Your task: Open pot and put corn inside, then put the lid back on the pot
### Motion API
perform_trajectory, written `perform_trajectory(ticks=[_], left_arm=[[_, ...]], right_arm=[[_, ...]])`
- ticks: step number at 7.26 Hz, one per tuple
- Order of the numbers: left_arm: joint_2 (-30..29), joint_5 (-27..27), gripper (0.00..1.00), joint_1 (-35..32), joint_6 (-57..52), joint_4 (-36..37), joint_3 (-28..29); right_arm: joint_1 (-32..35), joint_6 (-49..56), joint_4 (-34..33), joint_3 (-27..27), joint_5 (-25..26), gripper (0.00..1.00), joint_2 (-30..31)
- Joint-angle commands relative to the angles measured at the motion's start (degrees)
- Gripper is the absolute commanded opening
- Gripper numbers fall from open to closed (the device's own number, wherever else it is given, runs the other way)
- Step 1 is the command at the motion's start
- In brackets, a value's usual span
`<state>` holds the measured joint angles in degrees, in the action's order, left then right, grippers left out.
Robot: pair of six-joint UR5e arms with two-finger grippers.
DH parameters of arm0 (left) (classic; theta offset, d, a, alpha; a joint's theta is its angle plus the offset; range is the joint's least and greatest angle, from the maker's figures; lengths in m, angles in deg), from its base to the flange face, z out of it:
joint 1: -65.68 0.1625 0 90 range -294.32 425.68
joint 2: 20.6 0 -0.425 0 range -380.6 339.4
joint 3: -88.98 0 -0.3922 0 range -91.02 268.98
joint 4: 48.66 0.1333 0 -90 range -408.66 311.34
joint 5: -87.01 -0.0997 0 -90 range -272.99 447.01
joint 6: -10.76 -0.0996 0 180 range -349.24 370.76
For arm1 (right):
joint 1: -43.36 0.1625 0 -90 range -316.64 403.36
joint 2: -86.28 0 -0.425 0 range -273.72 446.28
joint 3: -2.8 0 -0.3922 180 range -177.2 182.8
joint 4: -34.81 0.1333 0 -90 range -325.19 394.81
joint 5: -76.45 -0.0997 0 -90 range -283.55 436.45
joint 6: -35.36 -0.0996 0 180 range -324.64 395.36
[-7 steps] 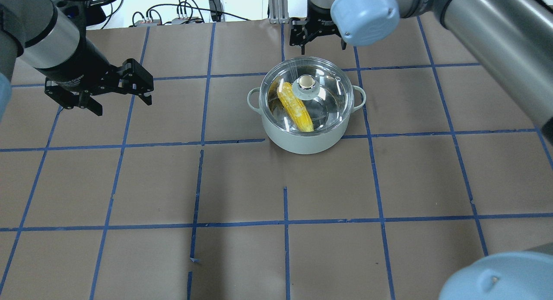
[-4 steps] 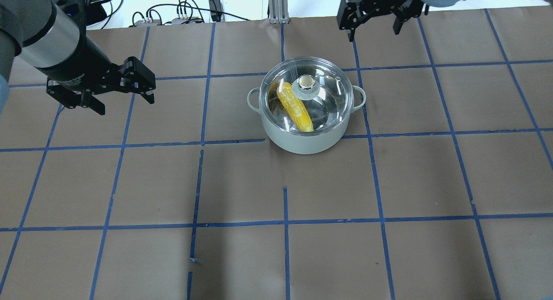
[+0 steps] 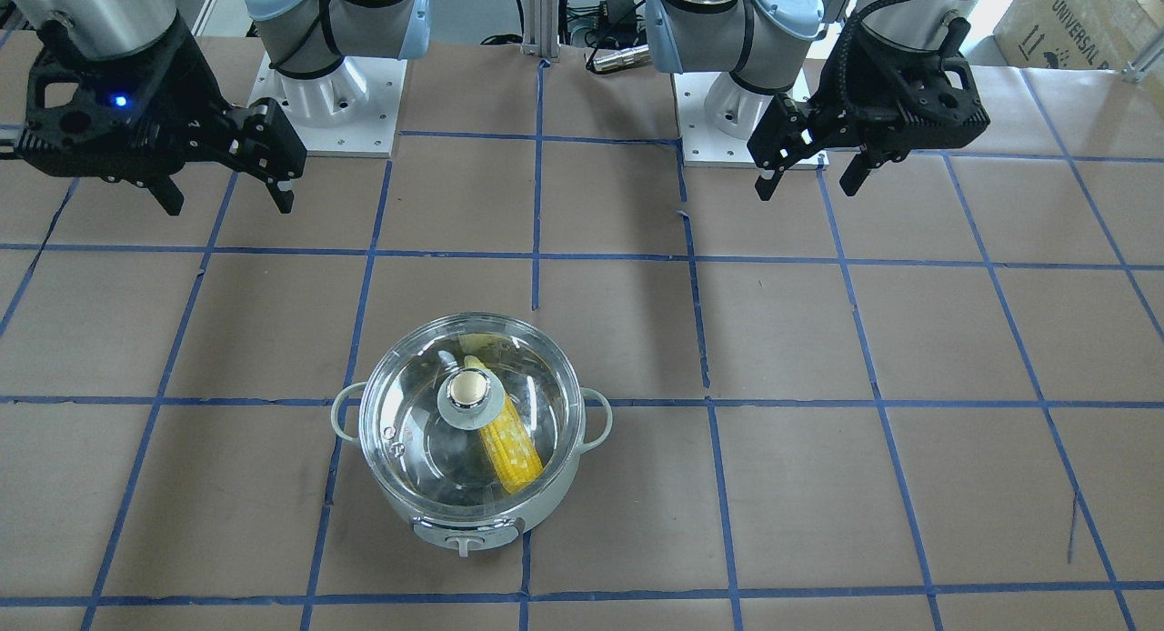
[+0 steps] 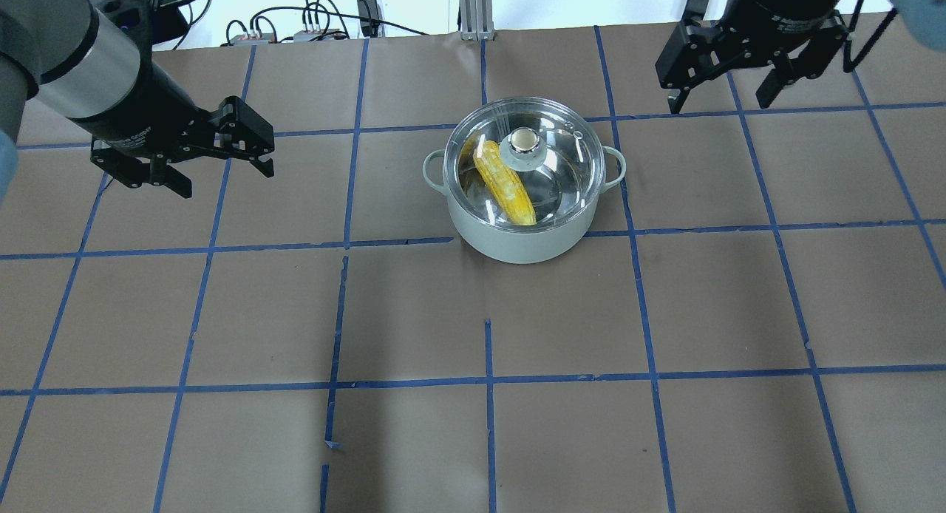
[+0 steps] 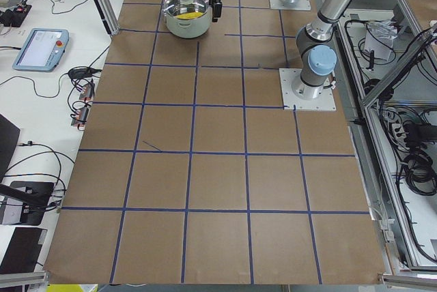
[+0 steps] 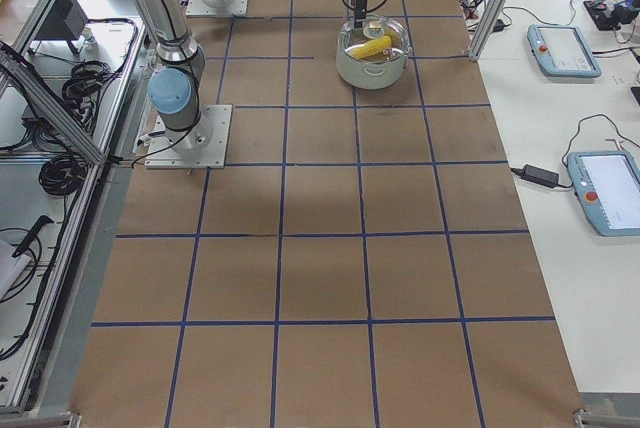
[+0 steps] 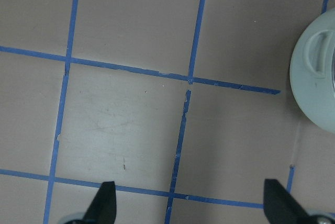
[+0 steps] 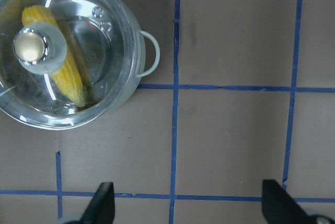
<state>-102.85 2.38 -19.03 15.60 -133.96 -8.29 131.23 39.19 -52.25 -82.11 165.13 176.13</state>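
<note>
The corn [image 4: 506, 184] lies inside the pot [image 4: 517, 241], glass lid [image 4: 524, 142] seated; left pincer [image 4: 224, 179] and right pincer [image 4: 718, 105] spread apart, well clear.

We can read only "UNIVERSAL" on the cardboard box [image 3: 1082, 17] at one o'clock in the front-facing view. The white lettering on the left arm's wrist [image 4: 127, 134] is too small for us to read.
</note>
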Motion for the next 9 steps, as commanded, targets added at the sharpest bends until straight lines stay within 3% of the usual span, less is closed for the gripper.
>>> perform_trajectory(ticks=[1, 9], left_arm=[[-0.01, 0.34, 1.0, -0.01, 0.52, 0.31, -0.02], [-0.01, 0.0, 1.0, 0.07, -0.35, 0.57, 0.06]], right_arm=[[-0.33, -0.65, 0.93, -4.02, -0.09, 0.98, 4.11], [-0.16, -1.1, 0.14, -3.68, 1.67, 0.98, 4.03]])
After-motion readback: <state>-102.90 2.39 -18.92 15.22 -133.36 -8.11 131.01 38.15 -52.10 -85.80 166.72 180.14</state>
